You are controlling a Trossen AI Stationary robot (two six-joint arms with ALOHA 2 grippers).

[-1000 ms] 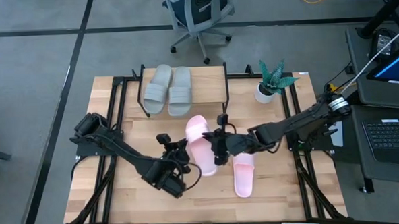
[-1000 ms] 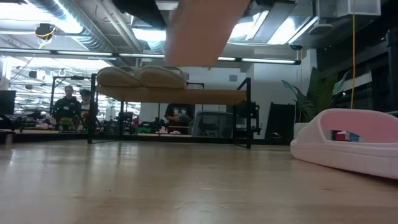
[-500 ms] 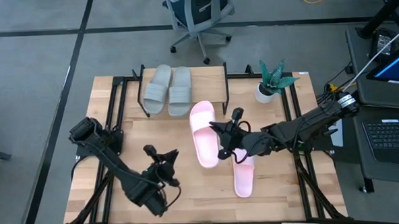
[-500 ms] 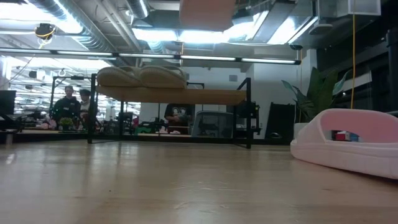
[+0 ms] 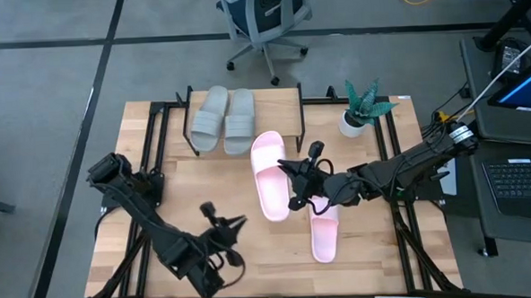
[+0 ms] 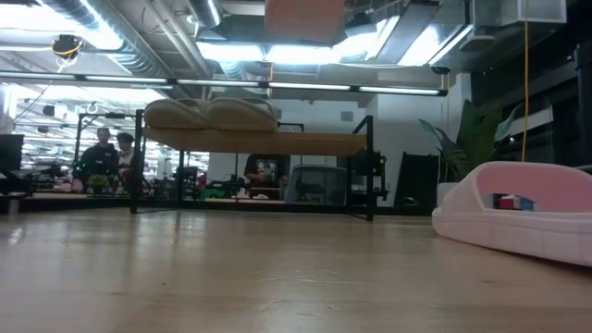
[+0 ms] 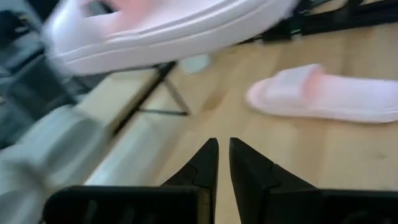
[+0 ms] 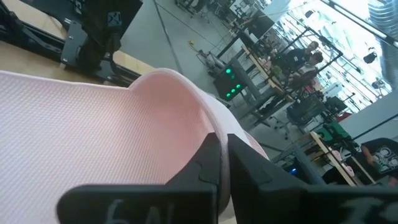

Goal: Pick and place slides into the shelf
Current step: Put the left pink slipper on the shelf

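Observation:
My right gripper is shut on a light pink slide, held in the air in front of the shelf. The slide also shows at the top of the low view. The second pink slide lies flat on the table to the right of it. Two pale grey-green slides lie side by side on the shelf's left half. My left gripper is shut and empty near the table's front edge, with both pink slides ahead of it in the left wrist view. My right gripper pinches the lifted pink slide by its right side edge between its two fingers. It comes nearly level from the table's right side, and the fingers lie across the slide. The slide is lifted clear of the table, roughly level.
A small potted plant stands at the table's far right corner, beside the shelf. The shelf's right half is bare. People and desks show in the room behind. An office chair stands beyond the table.
My right gripper has lifted the pink slide up off the table and carried it a little toward the far edge and the shelf. My left gripper has drawn back from that slide toward the table's near edge.

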